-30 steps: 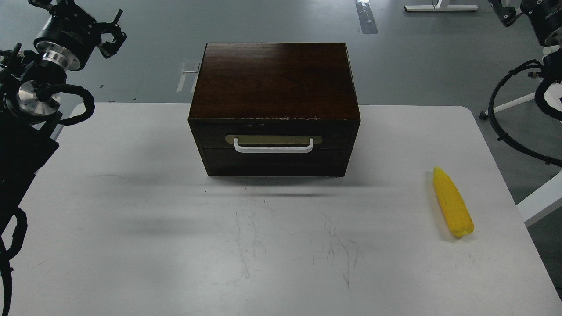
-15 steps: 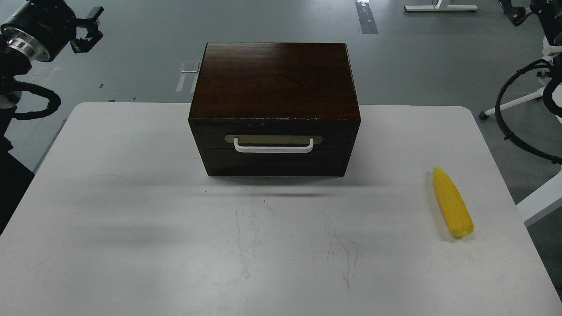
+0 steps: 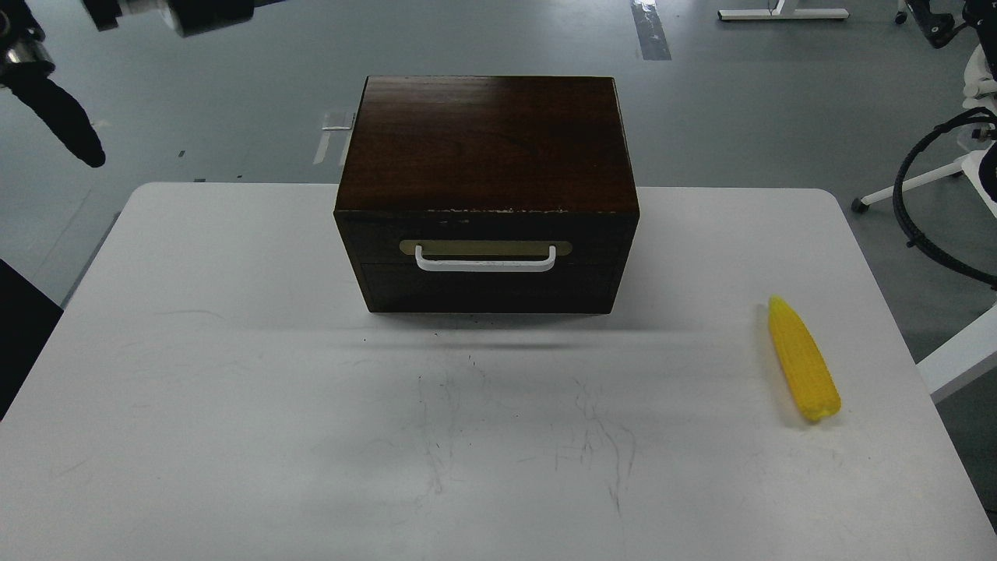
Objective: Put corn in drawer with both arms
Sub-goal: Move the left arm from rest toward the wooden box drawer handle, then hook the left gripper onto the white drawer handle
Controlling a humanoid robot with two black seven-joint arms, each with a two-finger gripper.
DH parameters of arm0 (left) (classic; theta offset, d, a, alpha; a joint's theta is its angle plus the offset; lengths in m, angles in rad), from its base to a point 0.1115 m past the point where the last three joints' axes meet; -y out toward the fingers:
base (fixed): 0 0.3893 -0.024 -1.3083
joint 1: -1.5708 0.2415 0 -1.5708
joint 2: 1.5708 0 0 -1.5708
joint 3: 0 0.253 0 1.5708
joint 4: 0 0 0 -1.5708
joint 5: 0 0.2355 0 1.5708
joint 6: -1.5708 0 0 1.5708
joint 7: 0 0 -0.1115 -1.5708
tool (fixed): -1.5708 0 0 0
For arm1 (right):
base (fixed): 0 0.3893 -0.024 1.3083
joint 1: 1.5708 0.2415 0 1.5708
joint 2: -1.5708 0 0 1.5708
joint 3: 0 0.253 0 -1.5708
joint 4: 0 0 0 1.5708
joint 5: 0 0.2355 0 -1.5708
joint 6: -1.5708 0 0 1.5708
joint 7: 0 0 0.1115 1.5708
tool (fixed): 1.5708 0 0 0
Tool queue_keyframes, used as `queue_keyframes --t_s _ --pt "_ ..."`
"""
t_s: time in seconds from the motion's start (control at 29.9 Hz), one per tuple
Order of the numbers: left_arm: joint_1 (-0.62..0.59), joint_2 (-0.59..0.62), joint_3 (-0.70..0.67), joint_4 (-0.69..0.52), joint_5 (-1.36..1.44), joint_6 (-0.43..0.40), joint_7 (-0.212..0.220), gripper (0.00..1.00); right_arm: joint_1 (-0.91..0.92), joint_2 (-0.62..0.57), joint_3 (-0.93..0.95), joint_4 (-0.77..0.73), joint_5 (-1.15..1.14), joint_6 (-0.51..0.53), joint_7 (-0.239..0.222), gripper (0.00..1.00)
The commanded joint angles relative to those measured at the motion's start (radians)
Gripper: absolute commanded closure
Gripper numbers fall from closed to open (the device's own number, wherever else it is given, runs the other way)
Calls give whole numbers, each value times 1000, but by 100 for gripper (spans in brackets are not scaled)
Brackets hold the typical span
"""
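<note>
Corn (image 3: 804,358) lies flat on the right part of the worktop (image 3: 234,389), pointed end away from the robot, well apart from the box (image 3: 487,144) and near the right edge. Drawer (image 3: 484,269) is closed, its white handle (image 3: 485,261) facing the robot across the front.

Neither arm is near either thing. Left arm (image 3: 47,101) shows only as dark parts in the top left corner, right arm (image 3: 946,15) only as a few pieces at the top right; neither end effector is in the frame, so whether the fingers are spread or pressed together cannot be told.

Nothing of the task looks begun. Likely risks: the ridged, tapered cob could roll or squirt from a pinch taken near its tip and drop off the close right edge. A pull on the handle that is off-centre or upward could drag the whole box forward instead of sliding the drawer, unless the other arm steadies it. Both arms reaching in together could also cross paths over the box.
</note>
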State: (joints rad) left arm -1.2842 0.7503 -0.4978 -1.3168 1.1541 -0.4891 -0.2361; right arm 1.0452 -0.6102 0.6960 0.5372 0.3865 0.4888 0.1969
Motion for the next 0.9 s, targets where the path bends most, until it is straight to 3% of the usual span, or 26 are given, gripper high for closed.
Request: queue_keyframes --t_s 0.0,0.17,0.3,0.5,0.87 --pt "12 -83 5 -93 313 0 -2 7 -1 -14 0 -2 0 0 7 0" --pt "13 -153 68 -117 519 0 -26 7 -4 -34 0 -2 0 0 10 0" --pt "-6 -226 216 -114 692 0 -29 10 -19 -36 -6 -14 0 0 10 0" --pt "-43 -233 418 -116 737 0 -48 10 -59 -37 -6 -17 0 0 4 0" --pt "-20 -233 533 -88 907 0 -48 13 -65 -39 -6 -20 0 0 9 0"
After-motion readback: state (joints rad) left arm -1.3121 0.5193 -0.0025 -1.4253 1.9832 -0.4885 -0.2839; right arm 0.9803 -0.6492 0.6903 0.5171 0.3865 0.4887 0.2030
